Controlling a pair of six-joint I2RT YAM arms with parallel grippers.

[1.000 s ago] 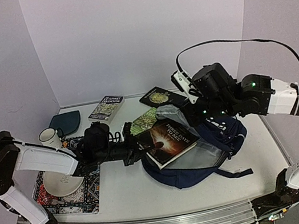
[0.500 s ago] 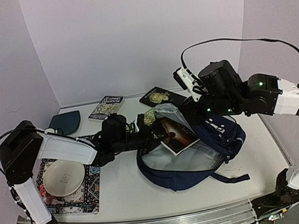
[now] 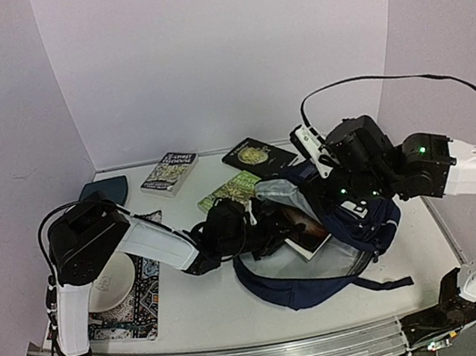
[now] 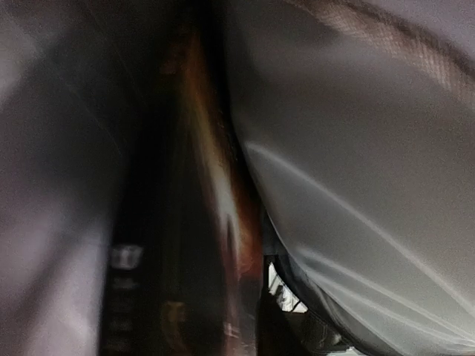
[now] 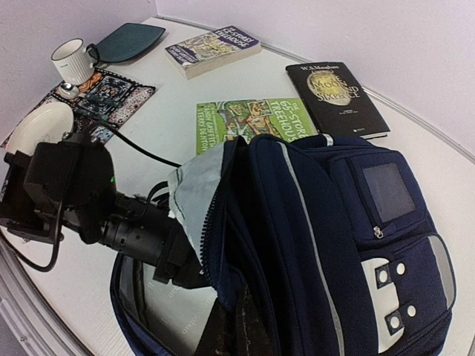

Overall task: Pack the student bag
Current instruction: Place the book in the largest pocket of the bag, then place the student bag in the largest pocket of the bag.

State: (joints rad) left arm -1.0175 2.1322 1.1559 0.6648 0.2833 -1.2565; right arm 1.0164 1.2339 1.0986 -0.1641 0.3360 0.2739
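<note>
Resting on the white table (image 3: 207, 317): navy backpack (image 3: 374, 218) right of centre, green book (image 3: 227, 194) just behind it, black book (image 3: 257, 153) and pale book (image 3: 169, 172) along the back, teal pouch (image 3: 107, 192) at far left, patterned mat (image 3: 143, 291) at near left
</note>
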